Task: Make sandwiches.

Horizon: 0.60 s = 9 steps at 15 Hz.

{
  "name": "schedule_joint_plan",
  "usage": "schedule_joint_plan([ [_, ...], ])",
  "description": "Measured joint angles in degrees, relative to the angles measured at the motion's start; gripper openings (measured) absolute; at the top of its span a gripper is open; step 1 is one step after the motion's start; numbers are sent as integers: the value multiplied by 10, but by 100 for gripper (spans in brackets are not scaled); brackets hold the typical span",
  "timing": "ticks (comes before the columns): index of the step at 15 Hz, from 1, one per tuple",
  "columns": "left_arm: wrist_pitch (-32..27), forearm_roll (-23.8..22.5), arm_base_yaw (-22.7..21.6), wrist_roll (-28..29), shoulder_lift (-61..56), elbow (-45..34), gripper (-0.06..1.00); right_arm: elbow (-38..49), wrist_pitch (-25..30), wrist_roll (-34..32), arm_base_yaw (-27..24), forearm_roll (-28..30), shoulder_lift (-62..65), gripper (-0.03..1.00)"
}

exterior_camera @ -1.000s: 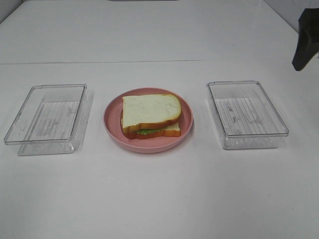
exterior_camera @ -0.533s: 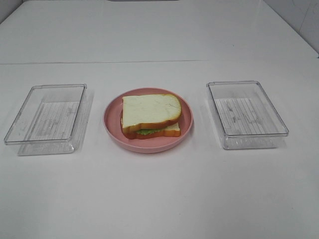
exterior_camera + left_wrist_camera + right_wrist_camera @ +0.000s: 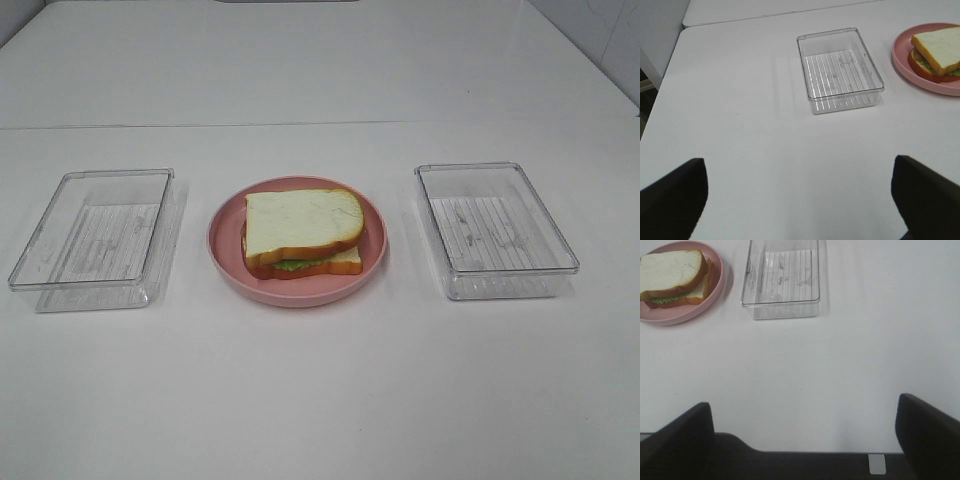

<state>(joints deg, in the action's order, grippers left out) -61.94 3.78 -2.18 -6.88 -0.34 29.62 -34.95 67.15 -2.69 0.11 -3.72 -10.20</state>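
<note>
Showing wide-open left claw (image 3: 799, 200), right claw (image 3: 805, 440), overhead only sandwich (image 3: 303, 233)

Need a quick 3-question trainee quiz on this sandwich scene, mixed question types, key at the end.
1. True or false: the sandwich sits on the pink plate.
2. Multiple choice: what lies in the two clear trays, left tray and right tray? A) bread B) lettuce C) nothing
3. Fill in: the left gripper and right gripper both have their jaws ____ and hold ____.

Key:
1. True.
2. C; both trays show only their ribbed bottoms.
3. Open; nothing. Both hang over bare table, away from the plate.
</note>
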Motion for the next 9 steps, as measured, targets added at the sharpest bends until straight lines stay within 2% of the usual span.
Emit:
schedule_joint_plan([
  [4, 0, 0, 0, 0, 0, 0, 91, 52, -9, 1, 0, 22, 94, 94],
  [9, 0, 0, 0, 0, 0, 0, 91, 89, -33, 0, 0, 22, 104, 94],
])
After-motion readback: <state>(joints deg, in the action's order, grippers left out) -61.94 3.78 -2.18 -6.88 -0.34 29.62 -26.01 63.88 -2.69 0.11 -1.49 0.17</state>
